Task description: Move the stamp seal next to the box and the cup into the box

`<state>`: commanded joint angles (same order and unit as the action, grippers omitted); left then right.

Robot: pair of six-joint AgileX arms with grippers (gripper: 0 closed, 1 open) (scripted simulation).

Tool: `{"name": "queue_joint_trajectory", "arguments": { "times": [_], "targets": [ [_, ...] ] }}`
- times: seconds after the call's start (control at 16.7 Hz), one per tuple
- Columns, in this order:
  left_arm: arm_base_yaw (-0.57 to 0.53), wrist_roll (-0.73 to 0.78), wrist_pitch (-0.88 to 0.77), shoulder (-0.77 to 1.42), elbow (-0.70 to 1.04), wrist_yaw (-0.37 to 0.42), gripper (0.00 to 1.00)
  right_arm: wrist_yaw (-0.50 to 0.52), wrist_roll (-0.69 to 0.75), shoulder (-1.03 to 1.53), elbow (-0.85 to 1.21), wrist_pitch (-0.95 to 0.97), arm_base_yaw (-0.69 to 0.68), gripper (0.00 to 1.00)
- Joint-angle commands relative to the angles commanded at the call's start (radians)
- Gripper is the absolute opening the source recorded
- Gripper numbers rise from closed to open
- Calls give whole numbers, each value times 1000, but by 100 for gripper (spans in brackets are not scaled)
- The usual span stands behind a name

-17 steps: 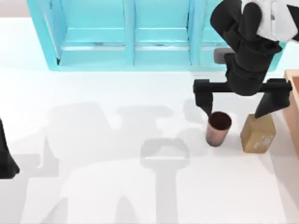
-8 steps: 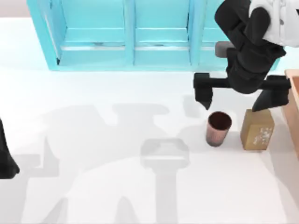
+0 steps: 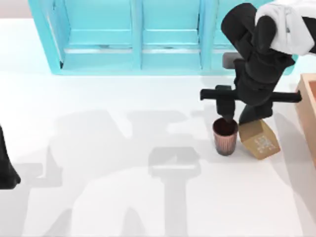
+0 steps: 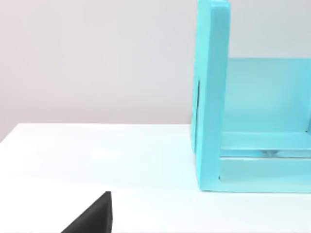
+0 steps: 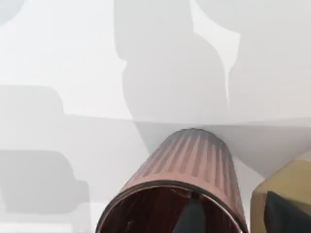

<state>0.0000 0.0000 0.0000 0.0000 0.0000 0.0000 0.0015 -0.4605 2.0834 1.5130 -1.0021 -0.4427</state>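
While my right gripper hangs low near the worktop's right edge, its fingers stand moderately spread: one finger dips inside the mouth of the cup, the other comes down between the cup and the stamp seal, touching or nearly touching the seal's near corner. Nothing is pinched. The cup stands upright just beside the seal, which is tipped askew with its pale engraved mark facing up. The box sits at the right edge, near the seal but apart from it. A turquoise shelf unit runs along the far edge.

From the right wrist camera, one dark fingertip shows inside the cup's dark rim and the other rests against the seal, a contact the top camera leaves unclear. My left arm is parked at the worktop's left edge; whether its fingers are spread or closed, I cannot tell.
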Motion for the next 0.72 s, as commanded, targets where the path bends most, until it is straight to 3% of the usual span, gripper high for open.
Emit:
{"name": "queue_joint_trajectory", "arguments": {
  "times": [0.24,0.72],
  "targets": [
    [0,0,0,0,0,0,100,0,0,0,0,0,0,2],
    [0,0,0,0,0,0,100,0,0,0,0,0,0,0]
  ]
}}
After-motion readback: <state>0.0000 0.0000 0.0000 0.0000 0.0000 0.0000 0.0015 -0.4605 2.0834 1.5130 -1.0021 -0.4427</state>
